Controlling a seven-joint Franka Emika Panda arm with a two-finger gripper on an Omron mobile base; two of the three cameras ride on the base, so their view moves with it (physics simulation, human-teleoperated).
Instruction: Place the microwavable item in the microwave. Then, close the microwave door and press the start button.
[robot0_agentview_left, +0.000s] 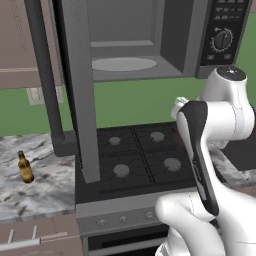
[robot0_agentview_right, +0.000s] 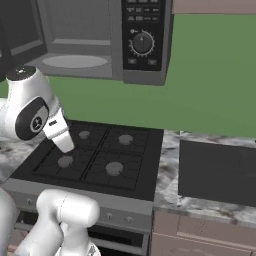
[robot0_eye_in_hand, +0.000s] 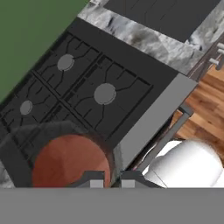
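Pincer (robot0_eye_in_hand: 109, 180) clamped on glass cup (robot0_eye_in_hand: 70, 161)

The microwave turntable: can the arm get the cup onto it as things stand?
Probably yes: the microwave door stands wide open, the turntable is in plain sight, and nothing stands between it and the held cup above the stove.

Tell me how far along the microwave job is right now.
Done: the microwave door is swung open, and the gripper is shut on the rim of the glass cup, held above the stove. In hand: carrying the cup. Left: setting it on the bare white turntable in the microwave, closing the door and pressing start.
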